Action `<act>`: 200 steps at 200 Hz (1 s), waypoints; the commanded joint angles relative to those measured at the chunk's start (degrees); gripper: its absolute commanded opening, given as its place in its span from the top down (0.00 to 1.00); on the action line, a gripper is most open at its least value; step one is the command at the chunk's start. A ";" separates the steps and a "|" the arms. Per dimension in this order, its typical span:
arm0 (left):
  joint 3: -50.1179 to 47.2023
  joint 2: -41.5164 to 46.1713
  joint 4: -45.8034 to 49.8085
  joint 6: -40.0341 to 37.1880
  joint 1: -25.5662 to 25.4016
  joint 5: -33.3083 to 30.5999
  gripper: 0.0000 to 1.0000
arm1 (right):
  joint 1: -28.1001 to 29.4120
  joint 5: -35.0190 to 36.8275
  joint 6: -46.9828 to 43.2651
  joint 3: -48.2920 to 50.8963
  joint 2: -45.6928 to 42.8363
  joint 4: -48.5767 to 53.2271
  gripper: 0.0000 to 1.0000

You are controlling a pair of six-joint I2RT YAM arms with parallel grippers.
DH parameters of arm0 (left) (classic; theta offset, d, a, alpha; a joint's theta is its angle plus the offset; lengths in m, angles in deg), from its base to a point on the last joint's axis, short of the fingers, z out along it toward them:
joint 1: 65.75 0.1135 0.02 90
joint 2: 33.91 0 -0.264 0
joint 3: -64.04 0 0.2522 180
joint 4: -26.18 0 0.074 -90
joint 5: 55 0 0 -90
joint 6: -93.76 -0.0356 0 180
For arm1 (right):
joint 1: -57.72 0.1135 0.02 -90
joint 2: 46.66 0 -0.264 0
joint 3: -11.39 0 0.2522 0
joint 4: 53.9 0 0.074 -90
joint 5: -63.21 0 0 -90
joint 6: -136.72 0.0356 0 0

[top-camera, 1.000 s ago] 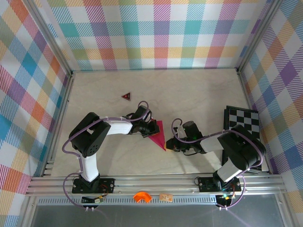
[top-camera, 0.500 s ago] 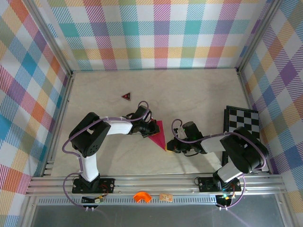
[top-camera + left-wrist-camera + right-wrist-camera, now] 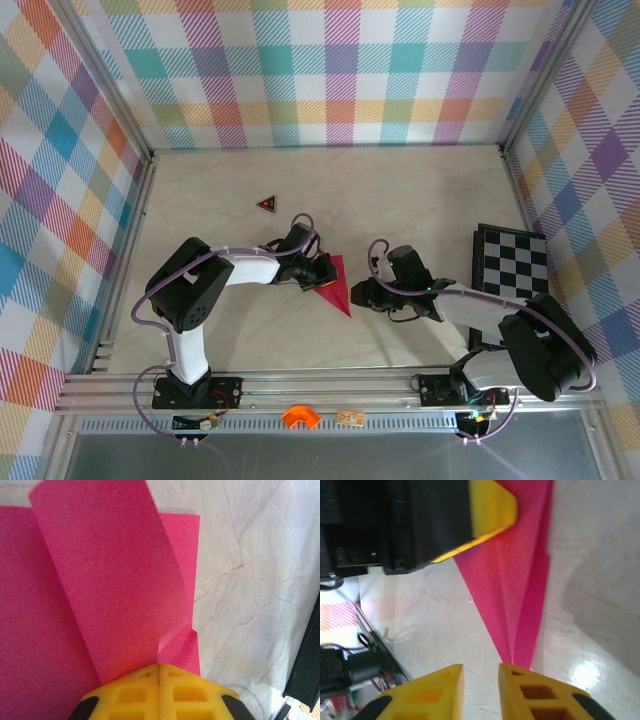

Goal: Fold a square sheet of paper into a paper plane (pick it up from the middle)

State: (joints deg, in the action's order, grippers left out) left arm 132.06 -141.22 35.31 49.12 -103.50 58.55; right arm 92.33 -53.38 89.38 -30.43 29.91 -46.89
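The square sheet of paper [image 3: 337, 285] is folded into a narrow magenta dart, the paper plane, lying on the table at the centre. My left gripper [image 3: 322, 272] is shut, its yellow tips [image 3: 159, 666] resting on the paper [image 3: 100, 580] where a raised flap narrows to a small crease. My right gripper [image 3: 357, 295] stands just right of the dart's near point. In the right wrist view its jaws [image 3: 481, 672] are a little open with bare table between them. The pink tip [image 3: 515, 590] ends against the right finger.
A black-and-white checkerboard [image 3: 510, 262] lies at the right wall. A tiny dark red triangle [image 3: 266, 203] sits at the back left. An orange piece [image 3: 298, 415] rests on the front rail. Plaid walls close three sides.
My right gripper has opened a little and come off the dart's near point, which now lies uncovered. The right arm has swung out to the right. The left gripper has stayed put.
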 commanded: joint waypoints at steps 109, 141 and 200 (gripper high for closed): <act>-1.02 -3.08 4.12 -0.77 -0.12 -2.46 0.99 | 5.44 0.16 -3.11 -17.47 19.47 9.74 1.00; -0.87 -3.30 4.38 -0.91 -0.12 -2.37 1.00 | 5.77 1.23 -2.93 -16.13 20.99 10.70 1.00; -1.07 -3.42 4.30 -1.09 -0.12 -2.41 1.00 | 5.47 0.71 -0.02 -9.52 21.41 4.81 1.00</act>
State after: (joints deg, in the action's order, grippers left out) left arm 132.06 -141.48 35.07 49.12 -103.50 59.19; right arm 97.86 -52.51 88.02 -43.59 50.54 -40.92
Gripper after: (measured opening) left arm 0.048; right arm 0.064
